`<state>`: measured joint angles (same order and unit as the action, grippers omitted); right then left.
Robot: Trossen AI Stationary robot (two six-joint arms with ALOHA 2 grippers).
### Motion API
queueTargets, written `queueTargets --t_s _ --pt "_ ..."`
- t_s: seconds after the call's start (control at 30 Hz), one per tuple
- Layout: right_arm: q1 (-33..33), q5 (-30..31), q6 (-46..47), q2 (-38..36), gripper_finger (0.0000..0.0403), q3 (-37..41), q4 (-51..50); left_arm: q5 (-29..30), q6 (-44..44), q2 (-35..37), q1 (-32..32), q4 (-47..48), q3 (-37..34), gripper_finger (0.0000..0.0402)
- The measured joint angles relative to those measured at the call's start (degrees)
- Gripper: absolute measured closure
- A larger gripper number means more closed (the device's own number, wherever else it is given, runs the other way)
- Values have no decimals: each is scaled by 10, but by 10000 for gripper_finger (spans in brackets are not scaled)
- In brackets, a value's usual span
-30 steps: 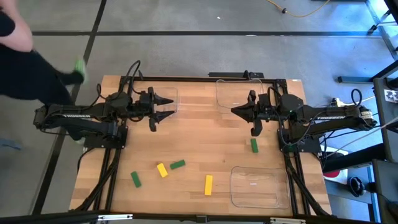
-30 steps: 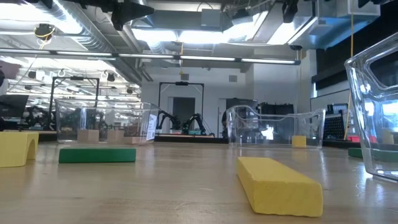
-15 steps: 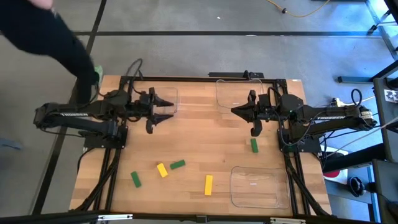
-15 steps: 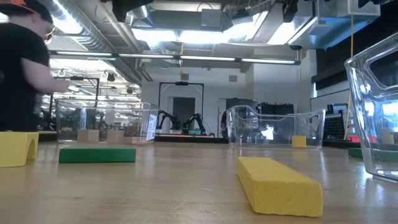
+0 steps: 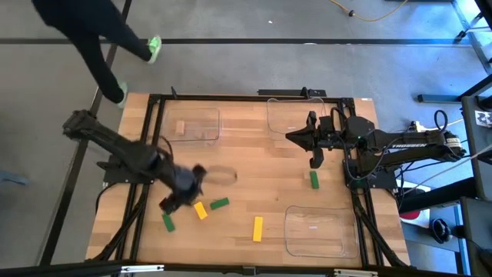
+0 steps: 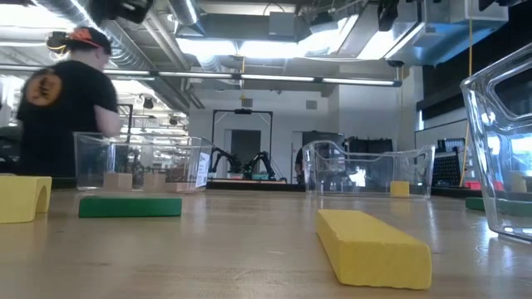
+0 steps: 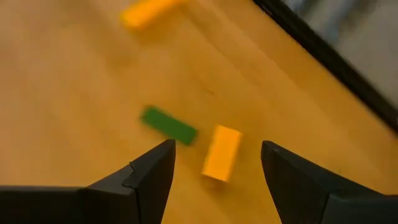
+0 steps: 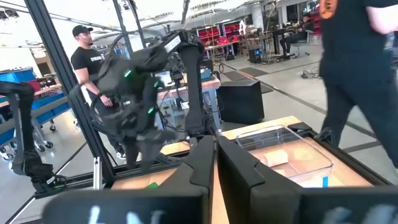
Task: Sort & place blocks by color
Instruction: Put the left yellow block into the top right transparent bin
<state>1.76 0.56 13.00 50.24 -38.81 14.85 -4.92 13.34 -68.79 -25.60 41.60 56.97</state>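
- The left pincer (image 5: 173, 201) hangs over the near-left part of the worktop (image 5: 254, 165), its fingers (image 7: 152, 171) spread apart with nothing between them.
- In the left wrist view, a green bar (image 7: 168, 125) and a yellow block (image 7: 221, 152) lie just beyond the fingertips, their corners touching or nearly so; another yellow bar (image 7: 148, 11) lies farther off.
- Seen from above, a green block (image 5: 167, 223) lies just beside that pincer, with a short yellow block (image 5: 201, 210) and a green bar (image 5: 220, 204) close together next to it.
- A yellow bar (image 5: 257, 228) lies apart, near the front edge, just left of a clear tray (image 5: 317, 231).
- One more green block (image 5: 314, 180) lies below the right pincer (image 5: 298, 137).
- The right pincer hovers at the far right of the worktop, beside a far tray (image 5: 295, 115); its fingers (image 8: 202, 158) are pressed together, empty.
- A tan block (image 5: 180, 128) sits inside the far-left tray (image 5: 192, 123).
- A person (image 5: 84, 38) in dark clothes is off the far-left corner of the worktop.
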Motion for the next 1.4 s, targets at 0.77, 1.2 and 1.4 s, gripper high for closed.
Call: queueTargets --t_s 0.77,1.2,1.4 --pt "0 -2 2 0 380 0 -5 29 81 -209 -37 -39 -32 172" --pt "0 -2 4 0 380 0 -6 60 135 -209 -24 -123 -92 172" --pt "0 -2 4 0 380 0 -5 52 128 -209 -21 -125 -111 172"
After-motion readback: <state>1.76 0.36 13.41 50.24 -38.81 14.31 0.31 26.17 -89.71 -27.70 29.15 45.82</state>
